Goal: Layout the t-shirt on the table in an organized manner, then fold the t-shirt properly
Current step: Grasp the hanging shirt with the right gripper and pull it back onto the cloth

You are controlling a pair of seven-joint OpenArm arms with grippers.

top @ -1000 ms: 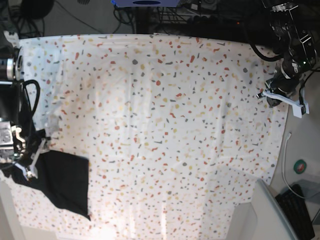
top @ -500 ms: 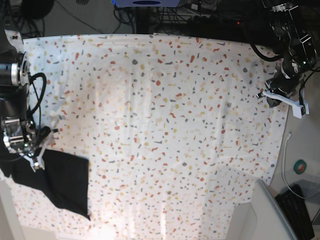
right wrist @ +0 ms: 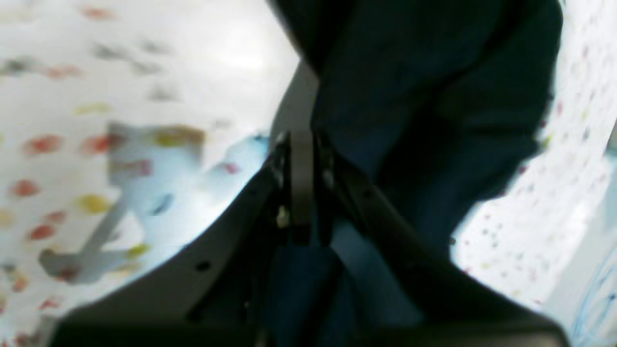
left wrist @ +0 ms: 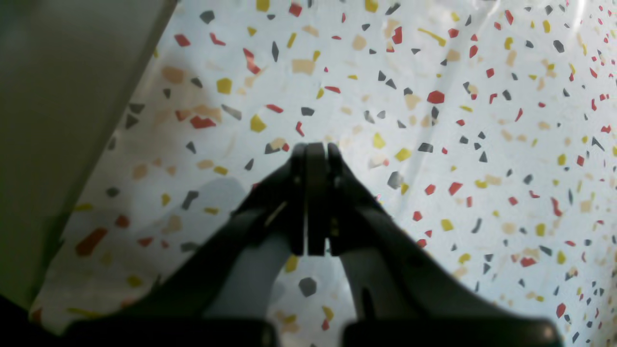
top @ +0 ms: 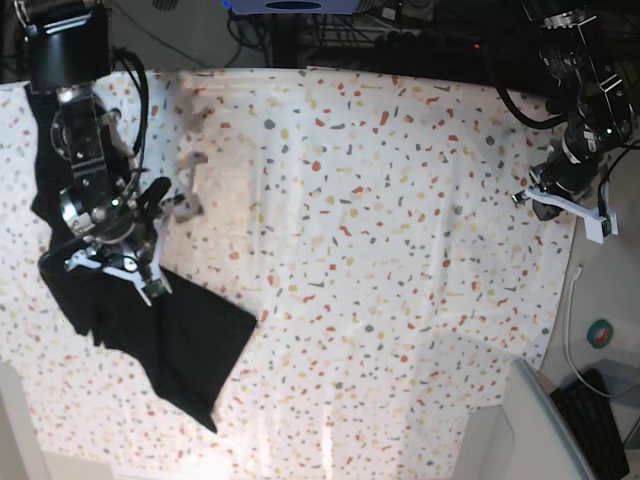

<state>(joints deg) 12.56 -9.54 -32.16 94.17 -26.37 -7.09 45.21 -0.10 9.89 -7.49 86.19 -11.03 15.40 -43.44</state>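
Right pincer (top: 110, 268) clamped shut on the t-shirt (top: 165, 335), limp black cloth draping in folds below it. Left pincer (left wrist: 315, 149) closed, empty, over the flecked white table (top: 380, 230).

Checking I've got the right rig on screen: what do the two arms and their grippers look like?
Both arms are black with exposed black cables looping beside the joints. The right gripper and left gripper carry white brackets in the base view; the wrist views show dark, tapered fingers with flat inner pads.
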